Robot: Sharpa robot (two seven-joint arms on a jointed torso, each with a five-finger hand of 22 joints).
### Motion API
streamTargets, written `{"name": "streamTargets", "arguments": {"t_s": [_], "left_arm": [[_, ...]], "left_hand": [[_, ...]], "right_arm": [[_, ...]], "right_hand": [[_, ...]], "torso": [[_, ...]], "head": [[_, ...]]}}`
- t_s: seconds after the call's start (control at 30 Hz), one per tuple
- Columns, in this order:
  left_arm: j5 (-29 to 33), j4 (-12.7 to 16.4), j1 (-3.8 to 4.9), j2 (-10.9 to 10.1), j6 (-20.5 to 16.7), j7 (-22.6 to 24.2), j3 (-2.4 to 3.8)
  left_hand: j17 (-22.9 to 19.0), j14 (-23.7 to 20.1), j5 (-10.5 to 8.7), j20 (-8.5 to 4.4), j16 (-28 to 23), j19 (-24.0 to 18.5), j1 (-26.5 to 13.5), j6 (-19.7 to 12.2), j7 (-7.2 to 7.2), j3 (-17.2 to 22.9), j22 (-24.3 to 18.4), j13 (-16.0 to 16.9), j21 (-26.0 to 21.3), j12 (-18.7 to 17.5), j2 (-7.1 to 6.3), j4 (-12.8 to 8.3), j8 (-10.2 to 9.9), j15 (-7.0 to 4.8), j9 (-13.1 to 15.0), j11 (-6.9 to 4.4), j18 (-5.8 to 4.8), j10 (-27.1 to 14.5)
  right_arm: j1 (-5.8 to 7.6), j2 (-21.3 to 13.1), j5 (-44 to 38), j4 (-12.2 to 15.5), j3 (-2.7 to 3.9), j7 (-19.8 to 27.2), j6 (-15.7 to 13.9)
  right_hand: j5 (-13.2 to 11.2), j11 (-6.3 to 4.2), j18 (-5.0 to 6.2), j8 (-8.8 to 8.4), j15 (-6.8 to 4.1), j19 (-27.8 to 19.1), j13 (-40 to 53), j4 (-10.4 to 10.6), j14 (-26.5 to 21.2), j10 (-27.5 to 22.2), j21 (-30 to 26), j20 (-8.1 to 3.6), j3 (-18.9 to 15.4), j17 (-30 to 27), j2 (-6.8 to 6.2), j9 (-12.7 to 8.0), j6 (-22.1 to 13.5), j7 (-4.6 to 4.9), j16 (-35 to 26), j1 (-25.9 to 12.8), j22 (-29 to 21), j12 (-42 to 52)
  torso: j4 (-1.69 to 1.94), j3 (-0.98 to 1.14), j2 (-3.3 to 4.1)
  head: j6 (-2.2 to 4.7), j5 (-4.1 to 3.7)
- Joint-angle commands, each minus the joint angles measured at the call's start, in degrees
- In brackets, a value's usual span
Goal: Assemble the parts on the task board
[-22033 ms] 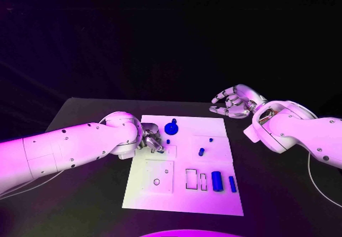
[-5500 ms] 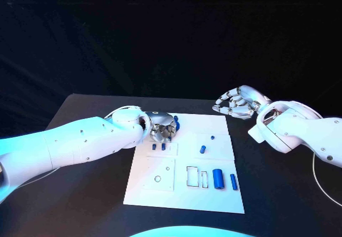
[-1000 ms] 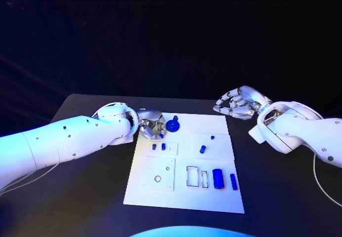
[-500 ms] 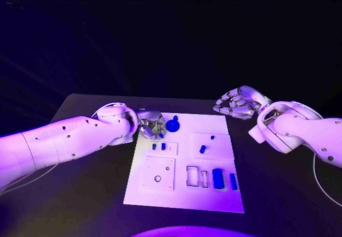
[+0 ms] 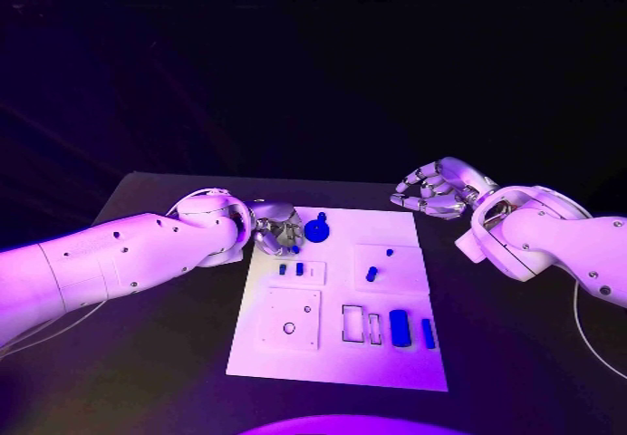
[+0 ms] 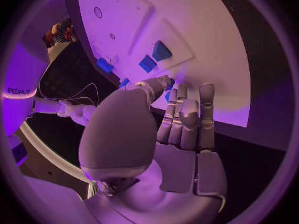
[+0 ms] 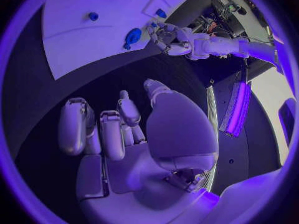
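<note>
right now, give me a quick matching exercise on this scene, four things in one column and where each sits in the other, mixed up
Things:
1. left hand
2. right hand
3. round blue part
4. two upright blue bars

Places:
A. near right corner of the task board
B. over the black table, past the board's far right corner
C. at the board's far left edge
D. far end of the board, just right of the left hand

Pairs: 1-C, 2-B, 3-D, 4-A

Left hand (image 5: 277,228) still over task board (image 5: 342,362).
</note>
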Motion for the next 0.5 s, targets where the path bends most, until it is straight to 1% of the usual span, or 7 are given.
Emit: {"name": "streamTargets", "arguments": {"t_s": [0.03, 0.17, 0.33, 0.4, 0.43, 0.47, 0.5], "left_arm": [[0.46, 0.02, 0.00, -0.04, -0.44, -0.33, 0.02], [0.47, 0.03, 0.00, -0.23, -0.48, -0.45, 0.02], [0.39, 0.35, 0.00, -0.74, -0.56, -0.80, 0.04], [0.39, 0.54, 0.00, -1.15, -0.60, -0.99, 0.06], [0.39, 0.54, 0.00, -1.15, -0.60, -0.99, 0.06], [0.59, 0.68, 0.00, -1.53, -0.64, -1.13, 0.10], [1.02, 0.77, 0.00, -1.89, -0.75, -1.23, 0.19]], "left_hand": [[-0.10, -0.05, -0.13, 0.25, 0.27, 0.02, -0.45, -0.57, -0.05, -0.49, 0.01, 0.08, -0.28, -0.29, -0.17, -0.02, -0.43, 0.31, -0.10, 0.53, 0.05, -0.05], [-0.11, -0.06, -0.13, 0.28, 0.29, -0.01, -0.48, -0.85, -0.07, -0.58, -0.04, 0.11, -0.33, -0.38, -0.31, -0.04, -0.61, 0.31, -0.15, 0.53, 0.07, -0.05], [-1.49, -0.80, -0.13, 0.40, -0.07, -0.92, -0.90, -1.47, -0.08, -1.13, -1.04, 0.00, -1.13, -1.25, -0.86, 0.10, -1.03, 0.42, -0.18, 0.67, 0.28, -0.99], [-2.13, -1.17, -0.09, 0.48, -0.25, -1.30, -1.08, -1.70, -0.05, -1.46, -1.45, -0.10, -1.49, -1.73, -1.09, 0.18, -1.17, 0.51, -0.16, 0.77, 0.35, -1.51], [-2.13, -1.17, -0.09, 0.48, -0.25, -1.30, -1.08, -1.70, -0.05, -1.46, -1.45, -0.10, -1.49, -1.73, -1.09, 0.18, -1.17, 0.51, -0.16, 0.77, 0.35, -1.51], [-2.35, -1.30, -0.07, 0.50, -0.32, -1.35, -1.09, -1.83, -0.06, -1.56, -1.51, -0.14, -1.57, -1.89, -1.15, 0.19, -1.24, 0.54, -0.17, 0.80, 0.36, -1.69], [-3.08, -1.70, -0.05, 0.59, -0.55, -1.66, -1.09, -2.04, -0.05, -1.79, -1.87, -0.27, -1.89, -2.38, -1.16, 0.23, -1.34, 0.63, -0.14, 0.92, 0.43, -2.22]], "right_arm": [[-0.03, 0.06, -0.32, -0.06, 0.01, 0.56, 0.49], [-0.04, 0.06, -0.31, -0.18, 0.00, 0.32, 1.07], [-0.09, 0.00, -0.30, -0.35, -0.03, -0.26, 2.62], [-0.19, -0.09, -0.31, -0.39, -0.06, -0.21, 3.32], [-0.19, -0.09, -0.31, -0.39, -0.06, -0.21, 3.32], [-0.28, -0.18, -0.51, -0.42, -0.07, -0.02, 4.08], [-0.35, -0.25, -1.00, -0.46, -0.08, 0.26, 4.90]], "right_hand": [[0.14, -0.04, 1.10, 0.31, -0.08, -0.39, -0.18, 0.04, 3.82, -0.16, -0.37, 0.04, -0.23, 7.76, 0.28, -0.08, -0.26, -0.04, -0.41, 0.23, 8.88, -0.35], [0.12, 0.03, 1.39, 0.21, -0.04, -1.07, -1.72, 0.04, 3.33, -1.57, -1.91, 0.05, -0.40, 6.31, 0.24, -0.16, -0.64, 0.05, -1.48, 0.22, 8.36, -2.06], [-0.48, -0.01, 2.86, 0.63, -0.17, -4.41, -18.16, 0.07, 1.09, -12.88, -10.88, -0.04, -0.98, -0.42, 0.58, -0.24, -1.54, 0.06, -7.51, 0.48, 4.99, -19.85], [-1.00, 0.00, 3.44, 1.02, -0.20, -5.69, -23.00, 0.11, -0.06, -14.17, -15.14, -0.07, -0.82, -3.92, 0.48, -0.23, -1.69, 0.09, -10.97, 1.76, 3.27, -24.81], [-1.00, 0.00, 3.44, 1.02, -0.20, -5.69, -23.00, 0.11, -0.06, -14.17, -15.14, -0.07, -0.82, -3.92, 0.48, -0.23, -1.69, 0.09, -10.97, 1.76, 3.27, -24.81], [-1.52, 0.04, 3.85, 1.23, -0.15, -6.66, -25.37, -0.18, -0.97, -14.90, -17.98, -0.06, -0.29, -6.34, -0.02, -0.23, -1.66, 0.13, -13.29, 3.82, 2.18, -27.33], [-3.48, 0.20, 4.08, 1.44, -0.07, -7.09, -29.73, -0.43, -1.49, -15.79, -19.99, -0.05, 1.64, -7.98, -0.74, -0.29, -1.50, 0.31, -14.95, 7.93, 1.38, -32.03]], "torso": [[0.02, 0.03, 0.03], [-0.02, 0.00, 0.02], [-0.01, -0.03, 0.03], [0.00, 0.00, 0.00], [0.00, 0.00, 0.00], [0.02, 0.02, -0.01], [0.00, 0.01, -0.02]], "head": [[-0.06, 0.06], [-0.17, 0.19], [-0.14, 0.12], [-0.14, 0.14], [-0.14, 0.14], [-0.15, 0.14], [-0.12, 0.12]]}}
